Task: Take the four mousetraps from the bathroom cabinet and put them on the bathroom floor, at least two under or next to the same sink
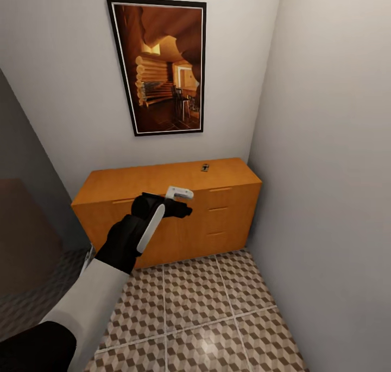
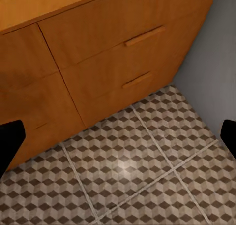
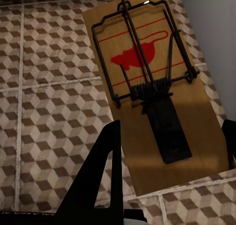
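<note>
Right end effector (image 3: 169, 151) grips a mousetrap (image 3: 152, 87); another (image 1: 205, 167) tops the cabinet (image 1: 163, 176).

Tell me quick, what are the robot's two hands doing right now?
Left end effector: open, holding nothing, above the bathroom floor.
Right end effector: closed on a mousetrap.

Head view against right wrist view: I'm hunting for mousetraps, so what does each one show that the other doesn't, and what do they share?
The head view adds the cabinet with a small dark item on top, too small to identify, a framed picture, and the left gripper before the drawers. The right wrist view adds a close mousetrap, its board held between the fingers of the right gripper. Both show the cube-patterned bathroom floor and a grey wall.
</note>
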{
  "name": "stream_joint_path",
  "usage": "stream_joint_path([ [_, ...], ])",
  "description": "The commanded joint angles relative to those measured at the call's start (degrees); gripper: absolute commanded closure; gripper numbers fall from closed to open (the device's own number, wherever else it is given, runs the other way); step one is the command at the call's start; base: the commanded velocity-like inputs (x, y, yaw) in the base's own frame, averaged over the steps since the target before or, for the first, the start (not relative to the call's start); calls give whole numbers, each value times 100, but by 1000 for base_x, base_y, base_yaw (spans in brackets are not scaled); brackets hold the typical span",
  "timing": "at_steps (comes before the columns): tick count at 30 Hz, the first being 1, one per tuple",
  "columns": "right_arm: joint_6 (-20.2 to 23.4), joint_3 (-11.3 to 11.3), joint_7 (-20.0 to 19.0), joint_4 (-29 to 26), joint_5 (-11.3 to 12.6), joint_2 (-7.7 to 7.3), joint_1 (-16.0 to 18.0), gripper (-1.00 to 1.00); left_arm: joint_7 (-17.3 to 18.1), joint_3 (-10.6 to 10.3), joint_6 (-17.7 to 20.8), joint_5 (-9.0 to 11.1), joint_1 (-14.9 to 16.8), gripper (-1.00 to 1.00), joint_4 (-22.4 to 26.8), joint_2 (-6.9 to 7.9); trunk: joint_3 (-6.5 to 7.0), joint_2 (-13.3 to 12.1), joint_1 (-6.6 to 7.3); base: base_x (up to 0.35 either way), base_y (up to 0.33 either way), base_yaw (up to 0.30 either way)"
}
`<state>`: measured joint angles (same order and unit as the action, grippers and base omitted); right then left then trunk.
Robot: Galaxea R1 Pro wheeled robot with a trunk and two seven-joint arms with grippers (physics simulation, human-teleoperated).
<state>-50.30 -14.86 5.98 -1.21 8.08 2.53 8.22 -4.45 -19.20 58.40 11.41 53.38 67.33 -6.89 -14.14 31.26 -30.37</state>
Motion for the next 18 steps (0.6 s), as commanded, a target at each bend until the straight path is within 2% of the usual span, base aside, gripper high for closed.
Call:
stream_joint_path([
  [1, -16, -53, 35, 5, 44, 2, 4, 100, -47, 5, 22, 53, 5, -100, 15, 2, -9, 9, -2, 0, 0, 0],
  [7, -15, -53, 35, 6, 44, 2, 4, 100, -47, 20, 23, 54, 5, -100, 26, 3, -9, 9, -2, 60, 0, 0],
  [18, -15, -53, 35, 6, 44, 2, 4, 100, -47, 14, 23, 54, 5, -100, 11, 3, -9, 9, -2, 315, 0, 0],
])
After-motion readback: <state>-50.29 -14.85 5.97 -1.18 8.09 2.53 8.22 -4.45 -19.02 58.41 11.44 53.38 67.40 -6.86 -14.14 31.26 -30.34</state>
